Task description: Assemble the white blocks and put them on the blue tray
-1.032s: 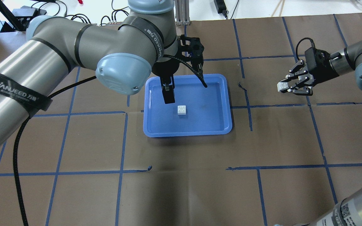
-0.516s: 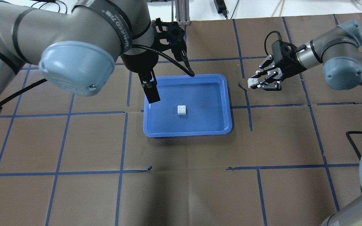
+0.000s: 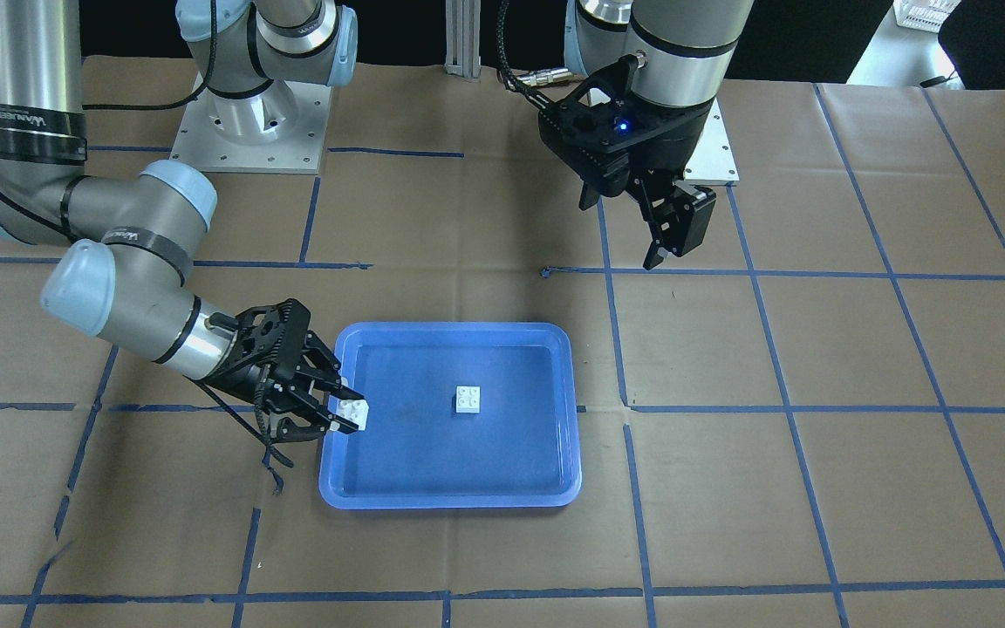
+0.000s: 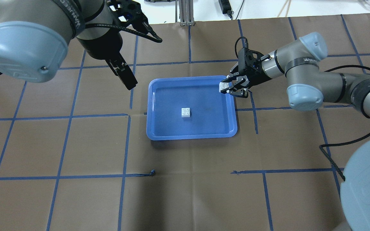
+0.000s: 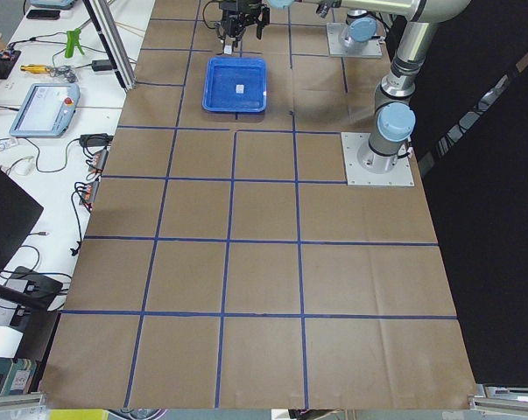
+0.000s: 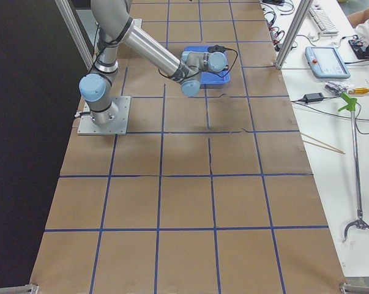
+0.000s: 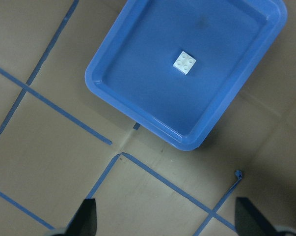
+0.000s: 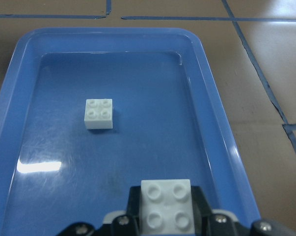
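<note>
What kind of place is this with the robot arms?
Probably a robotics lab. Two robot arms are bolted to a table covered in brown paper with a blue tape grid, and a side bench holds a control tablet, cables and tools.

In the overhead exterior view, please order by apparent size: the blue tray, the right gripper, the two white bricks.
1. Rectangular blue plastic tray, largest.
2. Black right gripper.
3. Small white studded plastic brick lying in the tray and the held white brick in the gripper: about equal, the latter partly hidden, so unranked.
</note>
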Controlling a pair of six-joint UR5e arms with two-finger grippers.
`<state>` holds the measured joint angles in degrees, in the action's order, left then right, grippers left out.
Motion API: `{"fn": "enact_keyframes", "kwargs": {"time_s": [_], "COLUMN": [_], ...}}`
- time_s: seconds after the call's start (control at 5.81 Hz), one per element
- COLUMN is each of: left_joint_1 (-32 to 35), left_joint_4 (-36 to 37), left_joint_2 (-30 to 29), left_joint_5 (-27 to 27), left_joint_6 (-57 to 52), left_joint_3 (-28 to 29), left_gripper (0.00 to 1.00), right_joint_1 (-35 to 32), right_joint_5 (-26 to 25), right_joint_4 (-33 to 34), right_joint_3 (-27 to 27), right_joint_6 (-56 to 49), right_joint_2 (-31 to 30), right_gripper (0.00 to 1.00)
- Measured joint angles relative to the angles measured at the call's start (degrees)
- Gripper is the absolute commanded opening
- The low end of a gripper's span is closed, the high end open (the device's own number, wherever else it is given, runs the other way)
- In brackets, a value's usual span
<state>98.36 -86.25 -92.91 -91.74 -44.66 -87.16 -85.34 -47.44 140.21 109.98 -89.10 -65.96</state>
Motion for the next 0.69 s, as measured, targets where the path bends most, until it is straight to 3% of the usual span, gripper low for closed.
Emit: {"fn": "enact_keyframes", "kwargs": {"time_s": [0.34,0.69], "left_joint_1": [-1.58,-1.93], "left_joint_4": [-0.69,0.07], "left_joint_2": [0.25,0.51], "left_joint_5": [-2.03,-2.1], "left_joint_6": [5.77,15.41], "left_joint_3": [0.27,-0.05], "left_gripper": [0.99,0.99], "right_joint_1": [-4.89,-7.66], "right_joint_5": [-0.5,-1.85], "right_joint_4": [11.71,14.16], "right_joint_3": [1.18,1.5], "right_joint_6": [8.33,9.92], "right_joint_2": [4.32,6.57], "right_gripper": [0.32,0.32]}}
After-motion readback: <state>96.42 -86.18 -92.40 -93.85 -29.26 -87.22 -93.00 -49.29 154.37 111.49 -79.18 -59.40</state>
